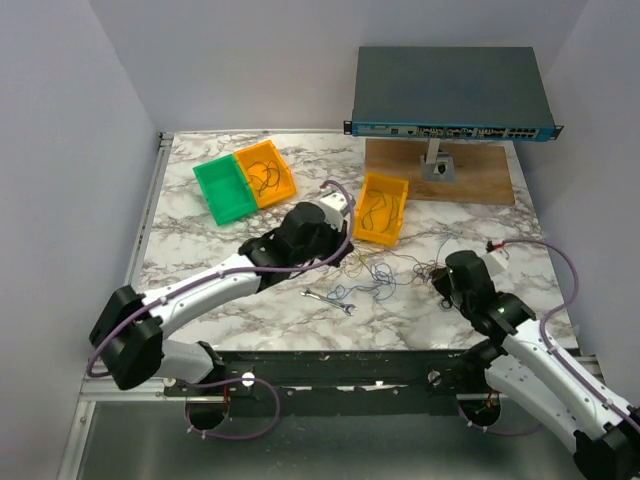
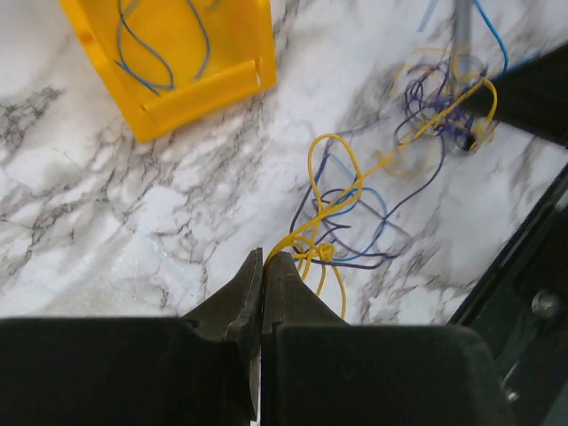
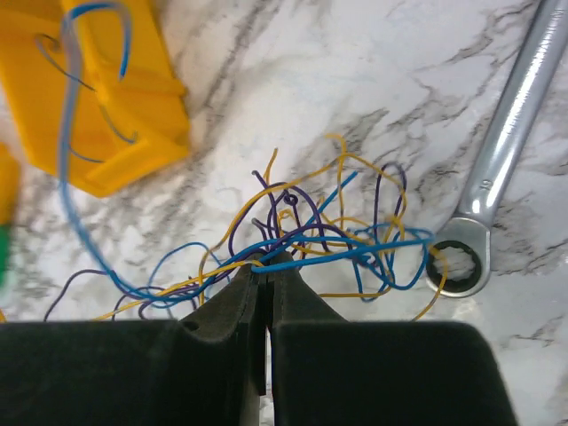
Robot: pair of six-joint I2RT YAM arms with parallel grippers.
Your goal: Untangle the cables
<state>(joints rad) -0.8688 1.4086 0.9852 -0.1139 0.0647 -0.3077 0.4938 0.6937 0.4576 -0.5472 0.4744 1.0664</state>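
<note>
The cables (image 1: 378, 275) lie as a loose tangle of thin blue, yellow and purple strands on the marble table, between my two grippers. My left gripper (image 1: 343, 248) sits at the tangle's left edge. In the left wrist view its jaws (image 2: 264, 259) are shut on a yellow strand (image 2: 324, 191) that loops away toward the main knot (image 2: 439, 102). My right gripper (image 1: 440, 287) is at the tangle's right edge. In the right wrist view its jaws (image 3: 267, 268) are shut on a blue strand (image 3: 355, 255) that runs across the knot.
A silver wrench (image 1: 328, 300) lies by the tangle, its ring end (image 3: 459, 266) touching the strands. An orange bin (image 1: 381, 208) holding wires stands just behind. A green bin (image 1: 224, 190) and another orange bin (image 1: 267, 173) sit back left. A network switch (image 1: 450, 92) rests on a wooden stand (image 1: 470, 172).
</note>
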